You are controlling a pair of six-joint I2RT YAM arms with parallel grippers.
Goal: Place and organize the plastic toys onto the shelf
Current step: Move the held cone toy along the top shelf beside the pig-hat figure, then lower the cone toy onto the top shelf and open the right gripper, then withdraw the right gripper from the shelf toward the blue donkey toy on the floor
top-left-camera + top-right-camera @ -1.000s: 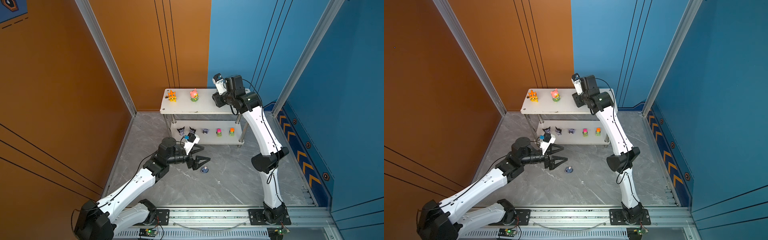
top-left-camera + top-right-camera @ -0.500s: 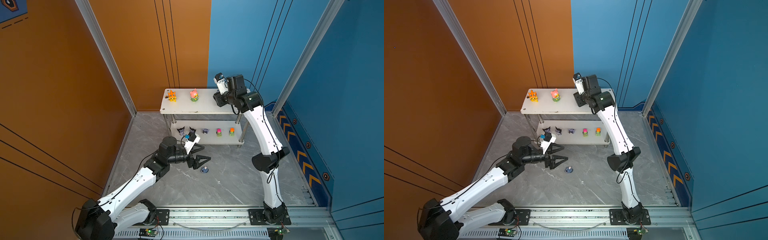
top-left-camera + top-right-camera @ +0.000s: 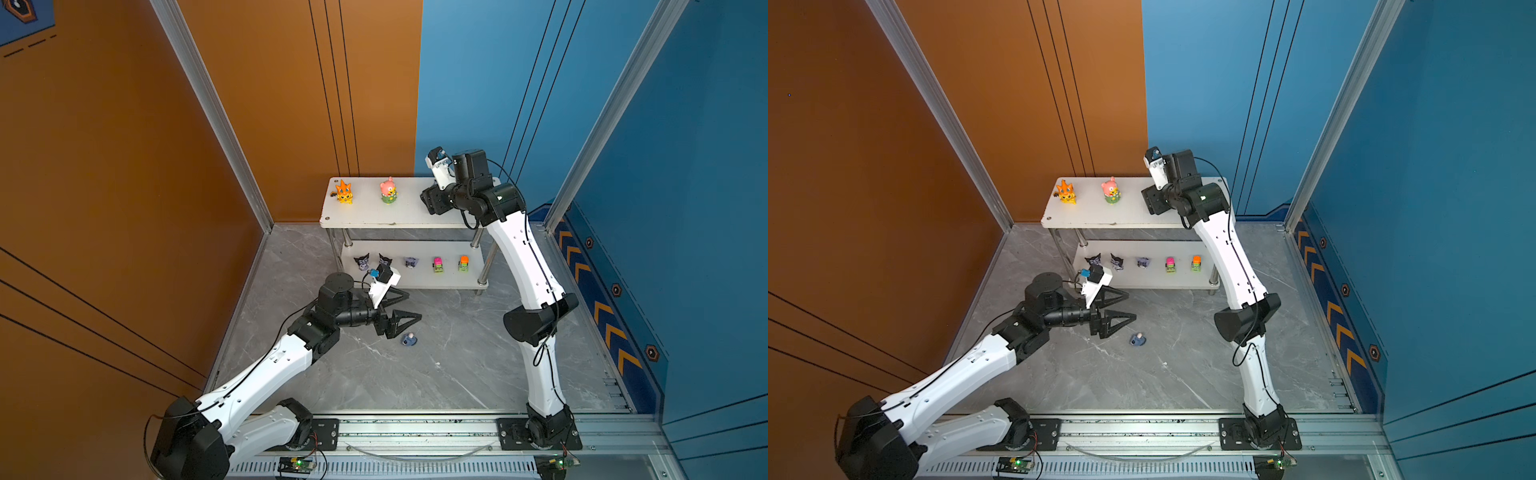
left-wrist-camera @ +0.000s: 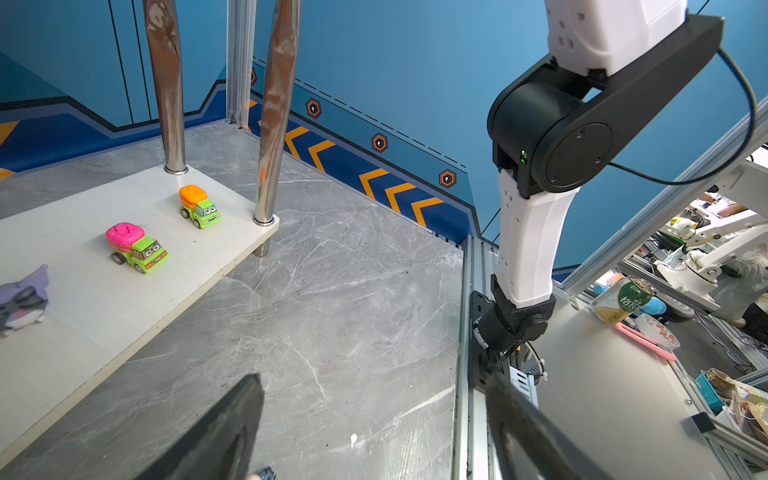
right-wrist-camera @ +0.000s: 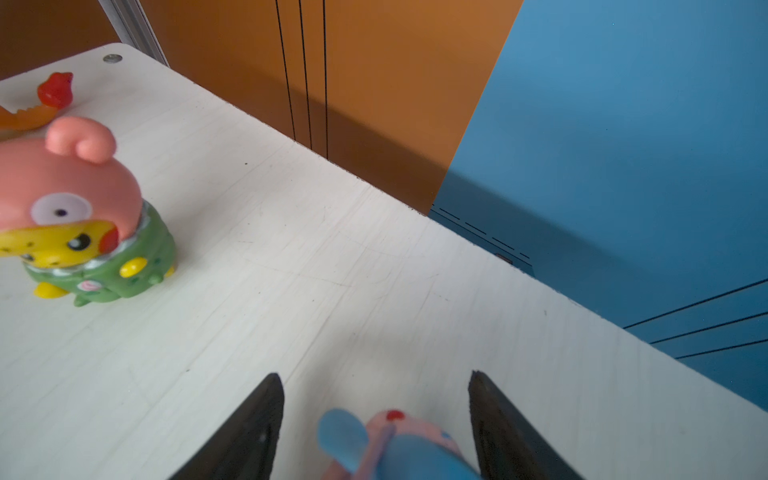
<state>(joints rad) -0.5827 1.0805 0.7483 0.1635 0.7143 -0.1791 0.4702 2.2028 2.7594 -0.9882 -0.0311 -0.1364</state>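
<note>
A: Two toys are standing on the upper board of the shelf (image 3: 365,218) in both top views, the orange spiky creature (image 3: 344,192) and the pink bear (image 3: 388,190). What is the right gripper (image 5: 374,374) doing?

B: It is hanging over the right end of that board. Its jaws are standing apart around a blue-and-pink toy (image 5: 395,444) that is sitting on the board. One finger (image 5: 253,424) is leaving a clear gap. Whether the other is touching the toy, I cannot tell.

A: And the lower board?

B: Three eared heads (image 3: 385,261) and two green trucks (image 3: 437,264) are sitting on it in a row.

A: The left gripper (image 3: 414,306)?

B: It is hovering wide open and empty above the floor (image 3: 457,365), with a grey-blue toy (image 3: 409,339) lying just beside it.
</note>
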